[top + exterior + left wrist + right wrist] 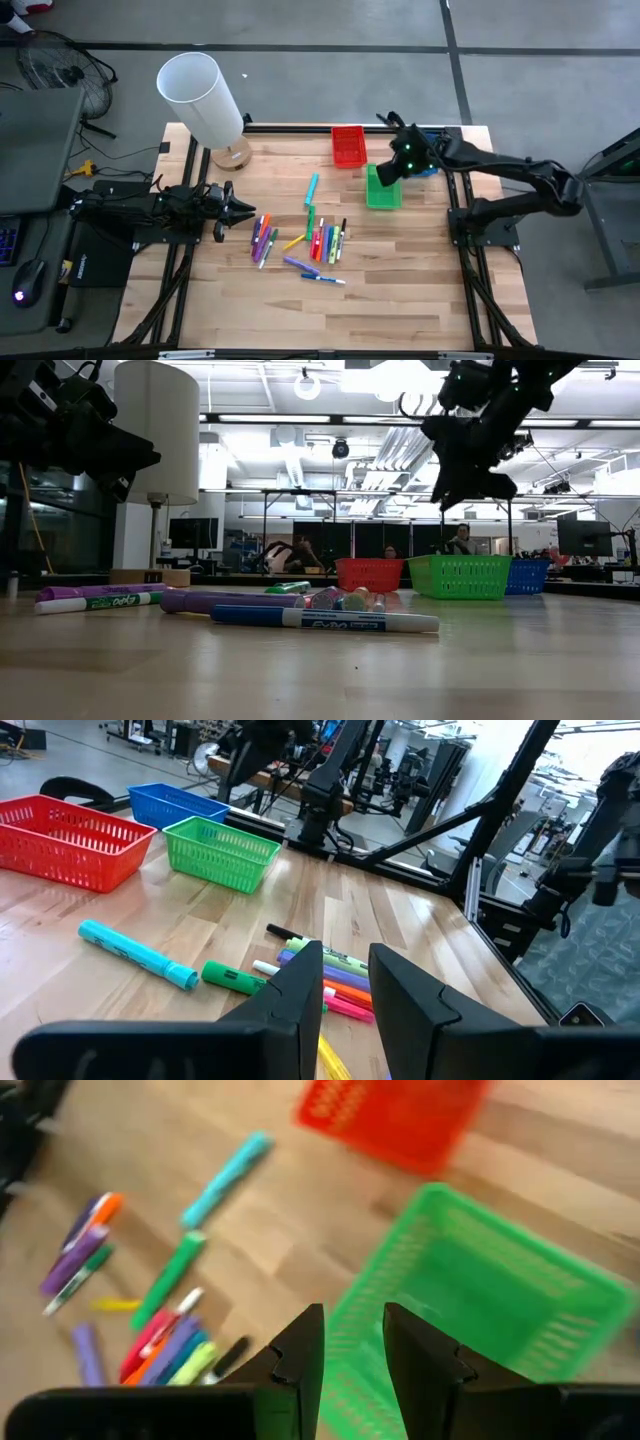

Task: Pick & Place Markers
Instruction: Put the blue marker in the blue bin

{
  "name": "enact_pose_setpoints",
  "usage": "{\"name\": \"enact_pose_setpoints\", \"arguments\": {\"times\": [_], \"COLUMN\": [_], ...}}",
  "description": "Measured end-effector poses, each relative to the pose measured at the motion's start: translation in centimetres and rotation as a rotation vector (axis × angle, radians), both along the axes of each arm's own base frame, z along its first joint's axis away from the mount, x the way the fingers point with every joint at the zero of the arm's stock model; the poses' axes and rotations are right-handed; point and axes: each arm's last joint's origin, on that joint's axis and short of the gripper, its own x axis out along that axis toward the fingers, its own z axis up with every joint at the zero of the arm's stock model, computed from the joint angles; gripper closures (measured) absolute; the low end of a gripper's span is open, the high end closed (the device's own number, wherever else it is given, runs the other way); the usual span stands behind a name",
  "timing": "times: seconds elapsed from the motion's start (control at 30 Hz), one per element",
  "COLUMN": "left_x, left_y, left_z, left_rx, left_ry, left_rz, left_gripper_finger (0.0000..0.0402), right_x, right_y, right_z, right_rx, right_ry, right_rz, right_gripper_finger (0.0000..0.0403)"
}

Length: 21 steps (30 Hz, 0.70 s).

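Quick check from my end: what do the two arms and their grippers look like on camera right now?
Both arms are dark, jointed and slim, with black cabling along the links. The right arm shows small green lights near its wrist. The left gripper and right gripper each have two dark, flat, wedge-shaped fingers with a narrow gap between them, nothing held.

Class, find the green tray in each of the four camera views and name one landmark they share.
High view: green tray right of centre, under the right gripper.
Low view: right of centre, between the other trays.
Left wrist view: upper left.
Right wrist view: right half.
Shared landmark: the red tray beside it.
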Motion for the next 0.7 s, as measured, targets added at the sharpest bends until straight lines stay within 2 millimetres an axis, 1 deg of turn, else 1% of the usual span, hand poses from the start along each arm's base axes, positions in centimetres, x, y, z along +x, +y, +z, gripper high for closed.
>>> {"name": "enact_pose_setpoints", "arguments": {"times": [0.17, 0.3, 0.43, 0.53, 0.7], "left_x": [0.0, 0.0, 0.0, 0.0, 0.0], "left_y": [0.0, 0.0, 0.0, 0.0, 0.0], "left_z": [0.0, 0.0, 0.0, 0.0, 0.0], "left_rx": [0.000, 0.000, 0.000, 0.000, 0.000], "left_ry": [0.000, 0.000, -0.001, 0.000, 0.000], "left_rz": [0.000, 0.000, 0.000, 0.000, 0.000], "left_gripper_finger": [0.0318, 0.0318, 0.0318, 0.0318, 0.0318], "right_x": [1.3, 2.0, 2.9, 3.3, 4.0], "right_y": [2.3, 4.2, 6.6, 8.5, 11.4], "right_z": [0.2, 0.3, 0.6, 0.9, 1.4], "right_rx": [-0.058, -0.069, -0.091, -0.155, -0.267], "right_ry": [-0.023, -0.038, -0.080, -0.111, -0.180], "right_rz": [0.158, 0.248, 0.347, 0.471, 0.582], "right_gripper_finger": [0.0308, 0.0308, 0.0308, 0.0308, 0.0308]}}
